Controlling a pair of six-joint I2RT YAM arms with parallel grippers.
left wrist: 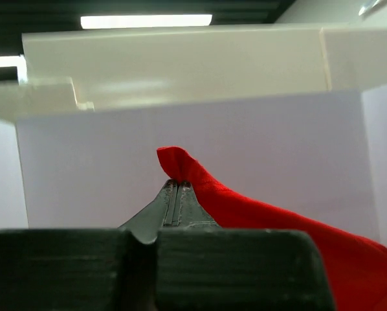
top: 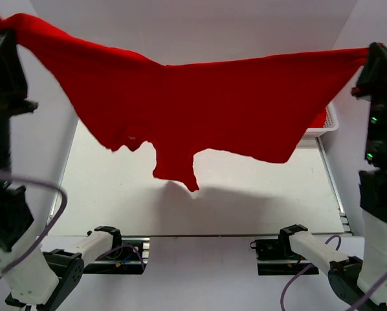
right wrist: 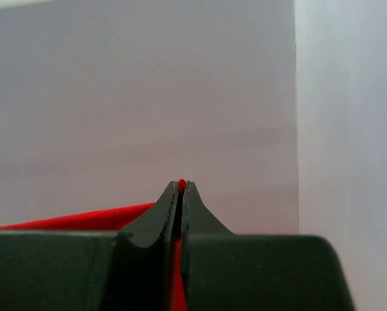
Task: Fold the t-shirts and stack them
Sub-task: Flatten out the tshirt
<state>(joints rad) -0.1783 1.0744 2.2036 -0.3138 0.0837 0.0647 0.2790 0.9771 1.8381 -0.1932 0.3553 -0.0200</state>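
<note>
Item: one bright red, soft cloth t-shirt (top: 206, 110). In the top view we record it held aloft and stretched wide between the two arms, above the white table (top: 245, 207). Its upper edge dips a little toward the middle. Its lower edge hangs uneven, with a narrow tongue of cloth lowest near the centre and a soft shadow beneath it. The left gripper (top: 0, 27) pinches one end at the upper left corner, and the right gripper (top: 367, 57) pinches the other end at the far right. Only this view shows a white mesh basket (top: 331, 123) at the table's far right, partly behind the shirt, with red cloth inside it. Purple cables (top: 59, 207) loop near the arm bases. In the left wrist view we note the jaws pressed together on a folded-over corner of cloth. The corner stands just above the tips, and the rest falls away to the lower right. This view alone shows a ceiling light strip (left wrist: 145, 21) above a white panel. In the right wrist view the jaws are closed on a sliver of red at the tips, with a red band running off to the left. Behind it, plain pale walls (right wrist: 349, 129) meet at a corner.
</note>
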